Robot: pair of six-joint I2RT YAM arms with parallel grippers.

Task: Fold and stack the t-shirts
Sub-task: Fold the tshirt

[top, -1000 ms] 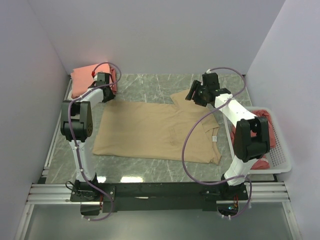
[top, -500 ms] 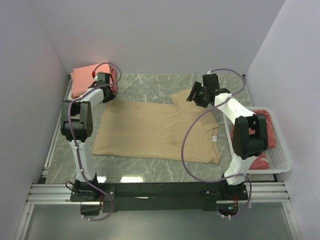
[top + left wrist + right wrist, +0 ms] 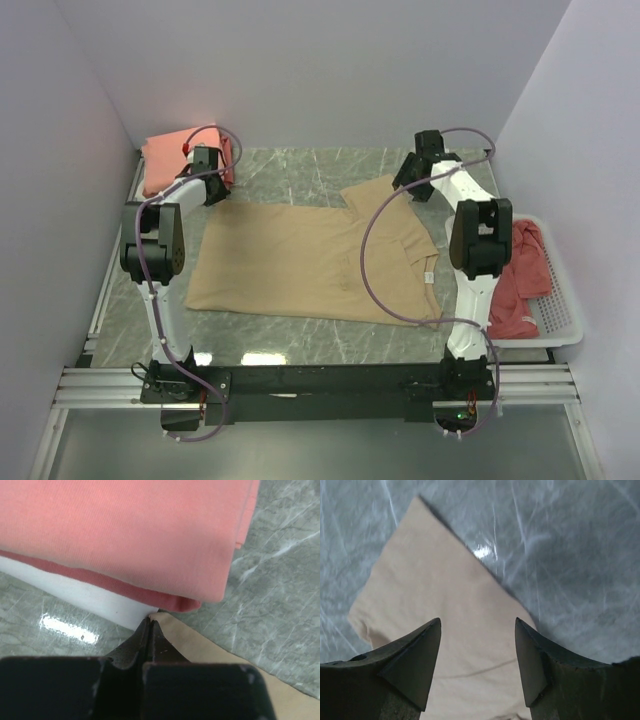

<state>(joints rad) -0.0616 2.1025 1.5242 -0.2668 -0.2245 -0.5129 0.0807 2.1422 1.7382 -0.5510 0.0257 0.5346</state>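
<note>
I see the grey marble table (image 3: 300,170) with the tan shirt (image 3: 290,262) spread flat across its middle. At the right edge sits the white basket (image 3: 562,322), with crumpled red shirts (image 3: 515,290) inside. In the far left corner lies the folded stack (image 3: 168,160): salmon-pink on top, red and white beneath. My right gripper (image 3: 477,622) hangs released, jaws wide, over the tan sleeve. My left gripper (image 3: 148,626) is clenched at the tan shirt's far left corner, just beside the stack; I cannot tell whether cloth is caught.
</note>
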